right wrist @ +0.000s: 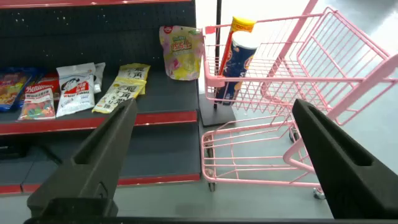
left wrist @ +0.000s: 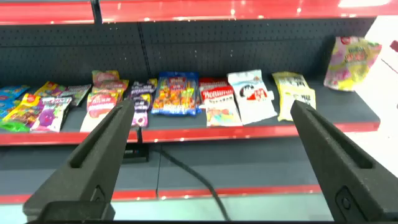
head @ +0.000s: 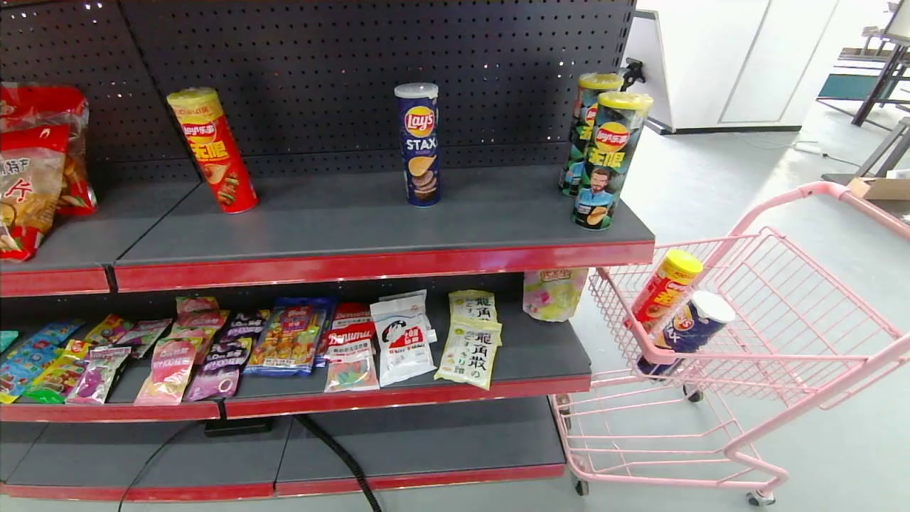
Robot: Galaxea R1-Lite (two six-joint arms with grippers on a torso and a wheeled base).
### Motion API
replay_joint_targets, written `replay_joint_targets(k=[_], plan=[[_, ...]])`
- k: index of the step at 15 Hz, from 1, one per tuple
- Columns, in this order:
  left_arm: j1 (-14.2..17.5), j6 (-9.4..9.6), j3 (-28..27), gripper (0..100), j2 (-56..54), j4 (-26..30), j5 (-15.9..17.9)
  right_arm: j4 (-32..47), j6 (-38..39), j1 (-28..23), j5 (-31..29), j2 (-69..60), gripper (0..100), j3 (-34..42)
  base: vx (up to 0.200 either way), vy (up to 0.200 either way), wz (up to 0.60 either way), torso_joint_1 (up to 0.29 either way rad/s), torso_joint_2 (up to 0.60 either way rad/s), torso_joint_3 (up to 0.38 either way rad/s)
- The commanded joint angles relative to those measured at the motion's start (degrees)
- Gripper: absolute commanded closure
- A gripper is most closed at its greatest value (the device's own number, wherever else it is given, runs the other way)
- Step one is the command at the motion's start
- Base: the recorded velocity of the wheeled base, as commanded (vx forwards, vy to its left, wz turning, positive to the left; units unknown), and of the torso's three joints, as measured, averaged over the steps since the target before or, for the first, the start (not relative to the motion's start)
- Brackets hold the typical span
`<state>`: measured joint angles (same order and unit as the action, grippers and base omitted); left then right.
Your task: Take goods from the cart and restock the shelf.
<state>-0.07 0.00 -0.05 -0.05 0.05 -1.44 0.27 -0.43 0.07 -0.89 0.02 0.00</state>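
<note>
Nearest, the right claw (right wrist: 211,171) hangs low in front of the shelving, its two dark fingers spread wide apart, holding nothing and touching nothing. The left claw (left wrist: 211,168) is likewise wide apart and empty, and faces the middle shelf (left wrist: 348,109) with its row of flat snack packets (left wrist: 180,93). Farther on and to the right, the pink wire cart (head: 817,188) stands just beside the right end of the shelving. In the basket's left corner, the one closest to the shelves, two goods wait: a red can (head: 666,286) with a yellow lid and, just beside it, a blue can (head: 688,328) with a white lid. Both lean rather than stand, their long axes tilted, lids up and toward the right, bases down in the wire. They lie ahead of the right claw and well apart from it, so the right arm looks the nearer one for a pick. The claw would probably need to close across a can's round body, not along its length. Farthest, the top shelf (head: 355,227) carries a stocked red can (head: 213,149) leaning at left, a stocked blue can (head: 419,146) in the middle and two green cans (head: 608,160) at its right end, with wide bare gaps between them
</note>
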Motion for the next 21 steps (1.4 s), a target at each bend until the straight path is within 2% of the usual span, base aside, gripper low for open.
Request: replay_joint_targets(k=[1, 6, 9, 19, 21], plan=[[-0.01, 0.00, -0.04, 0, 0.05, 0.04, -0.06, 0.00, -0.01, -0.07, 0.01, -0.02, 0, 0.00, 0.200, 0.000, 0.00, -0.002, 0.01, 0.007], [-0.01, 0.00, 0.05, 0, 0.05, 0.04, -0.06, 0.00, -0.01, 0.01, 0.01, 0.06, 0, 0.00, 0.200, 0.000, 0.00, 0.010, 0.00, 0.005], [-0.01, 0.00, 0.05, 0, 0.05, 0.04, -0.06, 0.00, -0.01, 0.01, 0.01, 0.06, 0, 0.00, 0.000, 0.000, 0.00, 0.000, 0.00, 0.000], [-0.01, 0.00, 0.05, 0, 0.05, 0.04, -0.06, 0.00, -0.01, 0.01, 0.01, 0.06, 0, 0.00, 0.000, -0.200, 0.00, -0.001, 0.00, 0.004], [-0.01, 0.00, 0.05, 0, 0.05, 0.04, -0.06, 0.00, -0.01, 0.01, 0.01, -0.02, 0, 0.00, 0.000, 0.000, 0.00, 0.000, 0.00, 0.000]])
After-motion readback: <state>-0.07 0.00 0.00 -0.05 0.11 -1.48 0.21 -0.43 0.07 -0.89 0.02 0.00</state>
